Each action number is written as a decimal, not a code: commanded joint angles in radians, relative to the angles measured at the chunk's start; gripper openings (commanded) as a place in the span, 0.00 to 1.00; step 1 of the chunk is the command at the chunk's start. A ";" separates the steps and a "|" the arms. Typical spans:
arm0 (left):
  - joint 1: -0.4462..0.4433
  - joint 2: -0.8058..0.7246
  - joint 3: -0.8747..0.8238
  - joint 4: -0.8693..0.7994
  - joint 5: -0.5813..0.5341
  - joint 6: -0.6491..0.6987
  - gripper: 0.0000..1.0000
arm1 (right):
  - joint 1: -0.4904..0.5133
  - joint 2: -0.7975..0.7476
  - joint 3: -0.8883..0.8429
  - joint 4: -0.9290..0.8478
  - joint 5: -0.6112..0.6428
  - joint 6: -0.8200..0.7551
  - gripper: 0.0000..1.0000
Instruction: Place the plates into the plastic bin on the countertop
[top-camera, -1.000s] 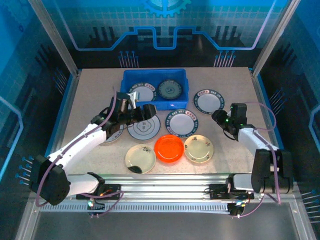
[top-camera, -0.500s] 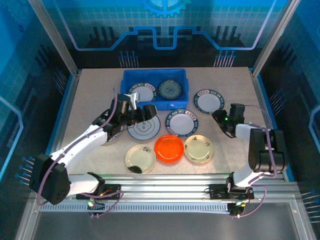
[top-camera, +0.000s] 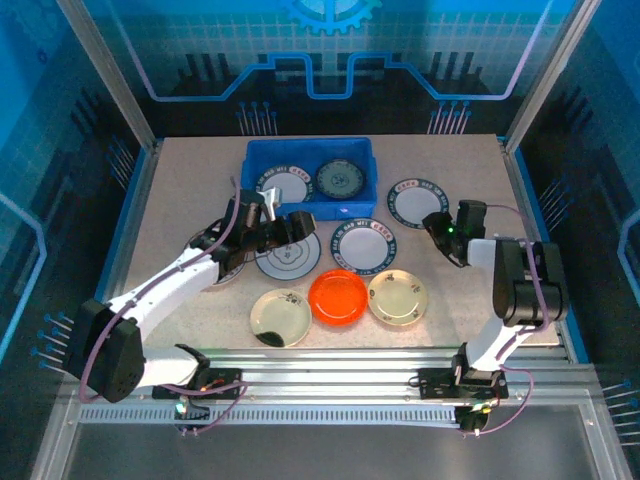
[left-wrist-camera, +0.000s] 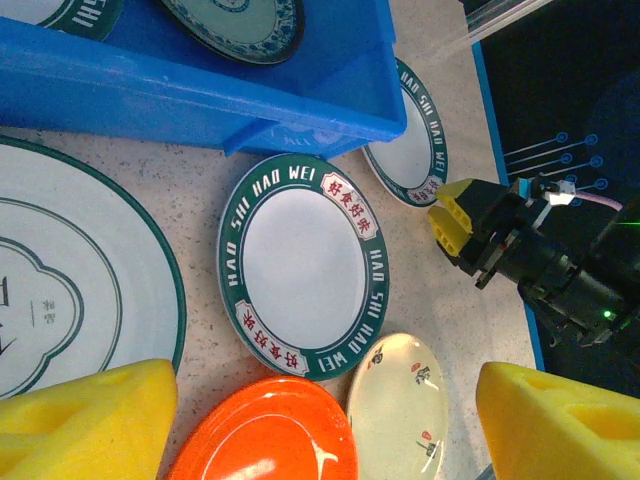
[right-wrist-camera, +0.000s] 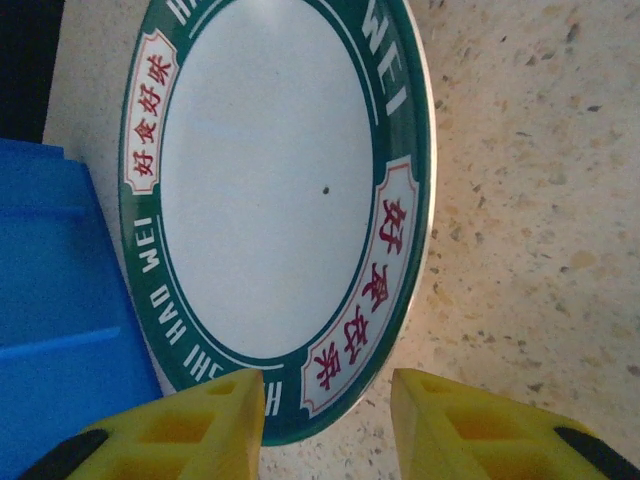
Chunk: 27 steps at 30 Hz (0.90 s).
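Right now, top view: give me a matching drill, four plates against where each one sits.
Plates:
1. orange plate
2. teal patterned plate
3. cream plate with dark mark
4. large white ringed plate

Places:
A. inside the blue bin, right side
B. front row, left end
C. front row, middle
D. on the countertop, just in front of the bin's left half

Pairs: 1-C, 2-A, 3-B, 4-D

— How many plates lay inside the blue bin?
— Two. Outside it: two green-rimmed plates, two cream dishes, one orange dish, two large pale plates (one half hidden).
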 joint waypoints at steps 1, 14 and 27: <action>-0.006 0.009 -0.003 0.023 0.016 -0.001 0.79 | -0.012 0.030 0.023 0.003 -0.011 0.017 0.39; -0.006 0.037 0.007 0.034 0.018 -0.009 0.78 | -0.005 0.133 0.044 0.111 0.010 0.095 0.28; -0.006 0.075 0.022 0.041 0.020 -0.023 0.78 | 0.000 0.238 0.061 0.203 -0.017 0.188 0.25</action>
